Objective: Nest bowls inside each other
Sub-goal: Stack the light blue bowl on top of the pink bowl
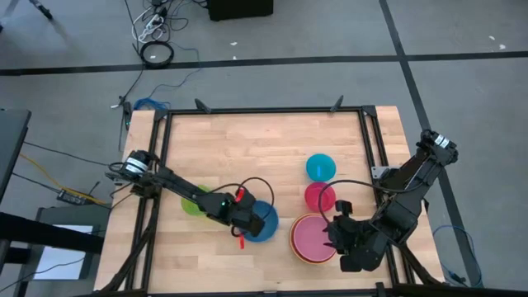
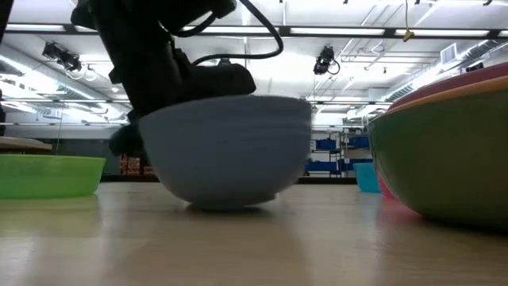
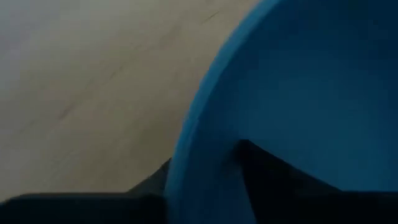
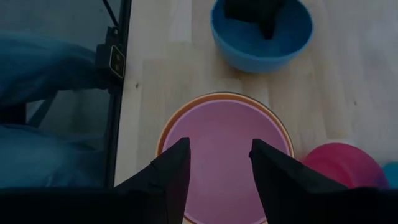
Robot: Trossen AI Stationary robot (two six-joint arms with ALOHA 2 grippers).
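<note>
One firm pinch on the round blue plastic bowl (image 1: 262,221) rim, left gripper (image 1: 247,216) fingers straddling its wall, before lifting toward the pink-topped stack (image 1: 313,238) beneath the released right gripper (image 4: 214,163)

Two dark jointed arms trail black looping cables; the left tool (image 1: 244,221) carries red side strips.

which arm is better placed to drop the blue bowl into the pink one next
Left. The left gripper already straddles the blue bowl rim, one finger inside and one outside. The right gripper hangs open above the pink bowl, holding nothing.
</note>
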